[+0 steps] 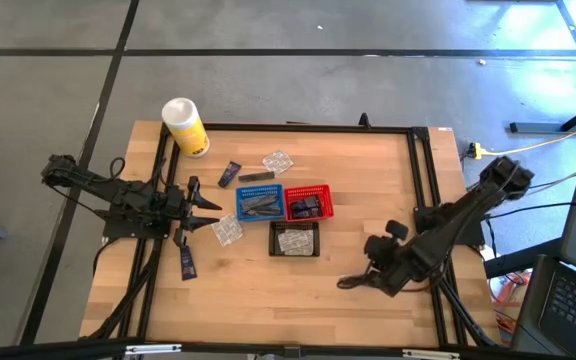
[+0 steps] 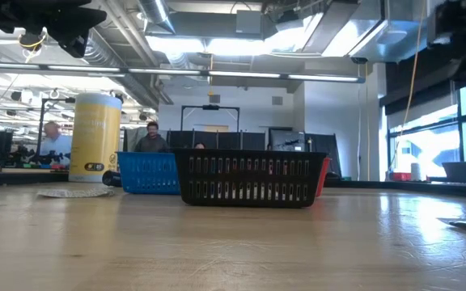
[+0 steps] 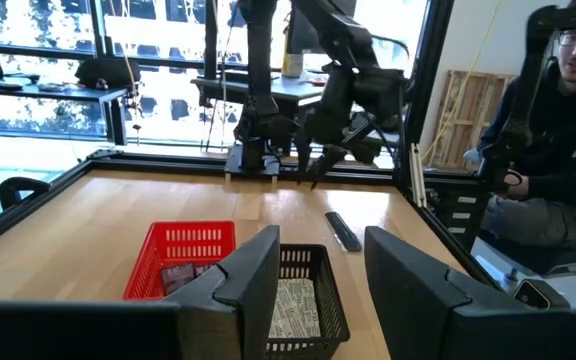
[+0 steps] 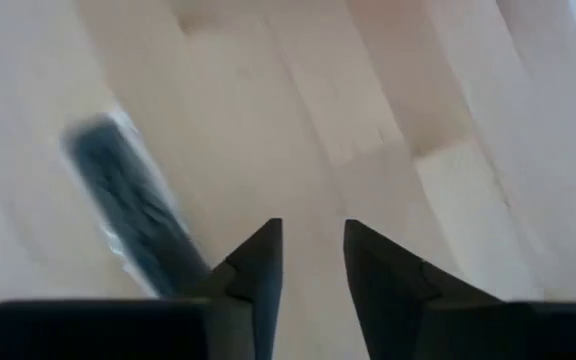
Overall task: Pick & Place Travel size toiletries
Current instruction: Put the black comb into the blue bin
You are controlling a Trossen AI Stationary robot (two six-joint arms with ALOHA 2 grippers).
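My right gripper (image 1: 372,272) (image 4: 313,235) hangs open over the near right part of the table, pointing steeply down, with nothing between its fingers. A dark flat sachet (image 4: 133,215) (image 1: 351,281) lies flat on the wood just beside it, toward the table's left. My left gripper (image 1: 212,212) (image 3: 320,250) is open and level at the table's left, empty. Around it lie a clear packet (image 1: 226,230) and a navy sachet (image 1: 187,262). Farther back lie a navy tube (image 1: 230,174), a grey tube (image 1: 256,177) and another clear packet (image 1: 278,160).
Three small baskets stand mid-table: blue (image 1: 258,203), red (image 1: 309,203) and black (image 1: 295,240), each with items inside. A white-and-yellow canister (image 1: 185,126) stands at the far left corner. A black frame (image 1: 423,170) runs along the table edges. A person (image 3: 558,130) sits beyond the right side.
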